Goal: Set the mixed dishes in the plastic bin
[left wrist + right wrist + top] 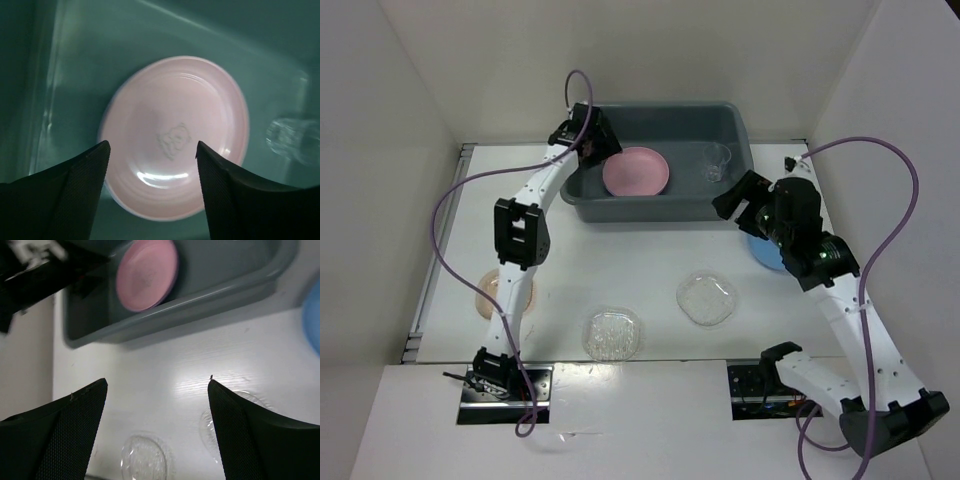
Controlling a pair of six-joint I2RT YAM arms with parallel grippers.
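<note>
The grey-blue plastic bin (660, 208) stands at the back centre. A pink plate (636, 171) and a small clear cup (716, 162) lie inside it. My left gripper (585, 140) hangs open and empty over the bin's left end. In the left wrist view my left gripper (152, 150) is above the pink plate (175, 135), with the cup (292, 140) to the right. My right gripper (745, 195) is open and empty by the bin's right front corner. Two clear textured dishes (707, 297) (613, 334) lie on the table in front. A blue plate (760, 252) is partly under the right arm. A peach plate (490, 292) is partly under the left arm. No lilac plate shows.
White walls enclose the table on the left, back and right. The right wrist view shows my right gripper (157, 385) above the table, the bin (200, 300) with the pink plate (146, 274), both clear dishes (143, 458) (206, 430) and the blue plate's edge (314, 315).
</note>
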